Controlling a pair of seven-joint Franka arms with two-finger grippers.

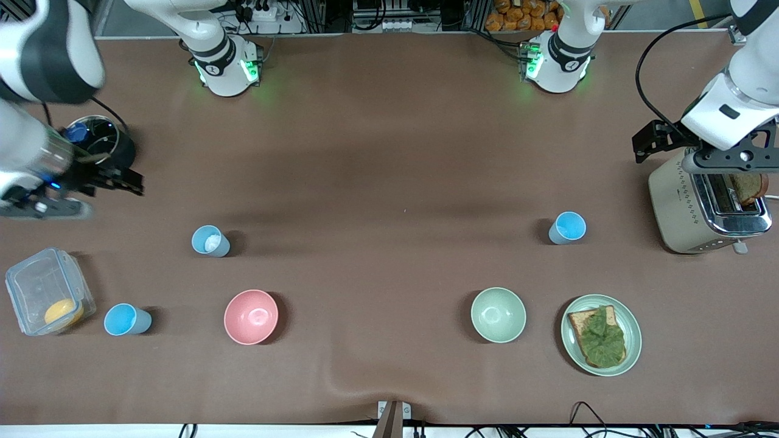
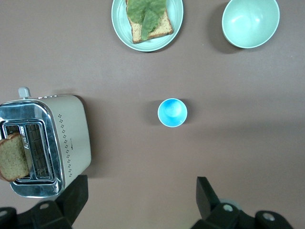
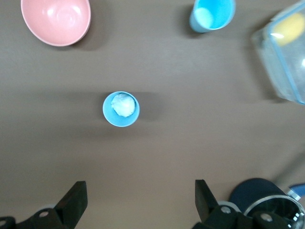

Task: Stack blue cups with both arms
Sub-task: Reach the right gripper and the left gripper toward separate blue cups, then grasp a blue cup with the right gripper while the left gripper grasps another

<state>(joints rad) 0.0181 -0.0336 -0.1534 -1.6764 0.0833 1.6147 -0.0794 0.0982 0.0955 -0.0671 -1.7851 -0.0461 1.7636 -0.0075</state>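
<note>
1. Hanging over the toaster (image 1: 700,210) at its own end of the table (image 1: 389,152), the left gripper (image 2: 138,200) points down with its jaws wide and nothing between them.
2. Poised over the black pot (image 1: 100,146) at the other end, the right gripper (image 3: 138,202) also points down, jaws wide and holding nothing.
3. Three blue cups stand upright and apart: a bright cup (image 1: 567,228) near the toaster, a pale cup (image 1: 210,241) with a whitish inside, and a sky cup (image 1: 126,320) just beside the clear box (image 1: 48,292).
4. Sitting nearer the front camera than the pale cup is the pink bowl (image 1: 251,316); the green bowl (image 1: 498,314) and the plate (image 1: 600,334) lie nearer the camera than the bright cup.
5. Bare brown table surrounds the bright cup and the pale cup on every side; the middle of the table holds nothing.
6. Crowding the sky cup on one side, the box sits close to the table's edge.
</note>
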